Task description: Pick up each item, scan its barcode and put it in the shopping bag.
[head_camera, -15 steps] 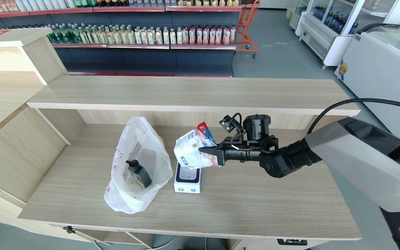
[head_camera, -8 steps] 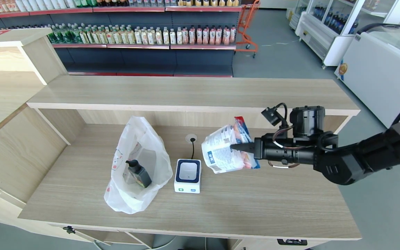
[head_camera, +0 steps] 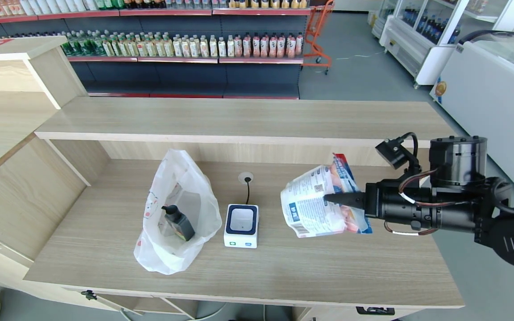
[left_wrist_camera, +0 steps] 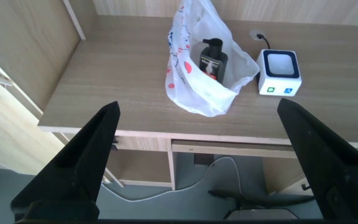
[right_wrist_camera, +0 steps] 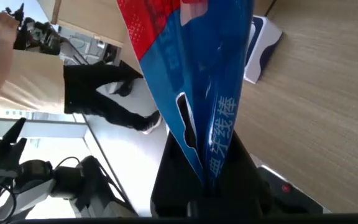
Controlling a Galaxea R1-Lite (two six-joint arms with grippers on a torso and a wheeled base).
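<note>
While the right gripper [head_camera: 328, 199] clamps a packet [head_camera: 306, 209] at centre-right, scanning seems pending. It must swing left over the scanner [head_camera: 241, 225].

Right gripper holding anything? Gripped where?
Yes. The right gripper holds a packet of dental floss picks, its fingers pinching the packet's blue side edge at about mid-height.

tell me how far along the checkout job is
Done: a black pump bottle sits inside the shopping bag. In hand: the right jaws are shut on a packet of dental floss picks, held above the counter to the right of the scanner; whether it has scanned cannot be told. Left: getting that packet into the bag.
</note>
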